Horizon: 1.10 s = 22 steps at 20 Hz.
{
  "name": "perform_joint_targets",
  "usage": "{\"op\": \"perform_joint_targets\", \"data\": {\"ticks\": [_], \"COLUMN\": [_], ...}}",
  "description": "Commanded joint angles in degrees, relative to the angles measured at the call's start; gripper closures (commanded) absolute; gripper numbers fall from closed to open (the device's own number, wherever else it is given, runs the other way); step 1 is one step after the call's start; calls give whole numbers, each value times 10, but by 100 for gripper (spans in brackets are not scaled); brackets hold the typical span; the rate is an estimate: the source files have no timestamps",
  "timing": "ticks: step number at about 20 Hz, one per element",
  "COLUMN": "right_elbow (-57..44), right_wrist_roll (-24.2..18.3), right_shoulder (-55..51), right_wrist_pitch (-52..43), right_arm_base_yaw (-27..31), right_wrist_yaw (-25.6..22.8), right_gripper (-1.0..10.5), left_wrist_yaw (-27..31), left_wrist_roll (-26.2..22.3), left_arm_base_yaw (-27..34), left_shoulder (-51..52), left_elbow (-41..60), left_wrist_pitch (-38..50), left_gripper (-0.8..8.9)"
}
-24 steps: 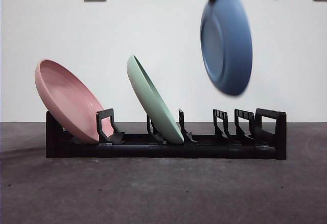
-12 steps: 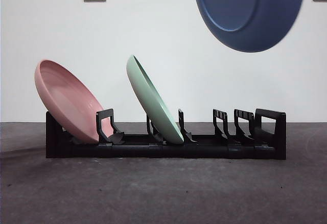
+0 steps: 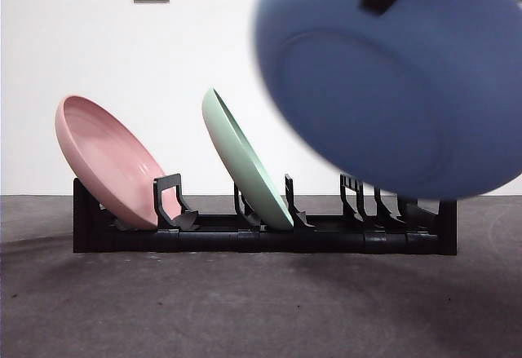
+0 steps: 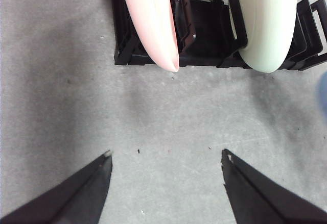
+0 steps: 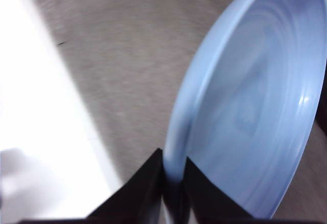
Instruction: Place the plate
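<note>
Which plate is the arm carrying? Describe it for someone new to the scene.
Find the black rack on the grey table. Above its right end hangs the blue plate, pinched at its rim by the right gripper. Unlike the pink plate and green plate, it sits in no slot.

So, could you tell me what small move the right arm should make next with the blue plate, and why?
Probably lower the blue plate toward the table in front of the rack and lay it flat. The right end effector grips its rim, but it hangs broadside near the camera, while open table shows below it.
</note>
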<state>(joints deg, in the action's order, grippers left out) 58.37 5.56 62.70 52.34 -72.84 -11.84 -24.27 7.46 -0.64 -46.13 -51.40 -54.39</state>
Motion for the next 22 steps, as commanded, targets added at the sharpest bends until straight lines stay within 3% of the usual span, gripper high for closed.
{"op": "perform_joint_targets", "data": {"ticks": [1, 12, 20, 22], "right_elbow": [-2, -2, -2, -2], "right_wrist_roll": [13, -65, -71, -59], "right_shoulder": [41, 243, 315, 317], "right_wrist_pitch": [-33, -131, -162, -163], "right_arm_base_yaw": [-42, -42, -33, -30], "right_wrist_yaw": [-25, -81, -81, -78], "right_gripper": [939, 939, 936, 846], "left_wrist_yaw": [-2, -2, -2, -2], "left_wrist_roll": [-8, -8, -8, -8], "left_arm_base_yaw": [-1, -1, -1, -1], "left_shoulder": [-3, -3, -3, -3], "left_elbow": [-14, -14, -14, -14], "left_wrist_pitch": [4, 4, 0, 0], "left_gripper": [473, 473, 473, 473]}}
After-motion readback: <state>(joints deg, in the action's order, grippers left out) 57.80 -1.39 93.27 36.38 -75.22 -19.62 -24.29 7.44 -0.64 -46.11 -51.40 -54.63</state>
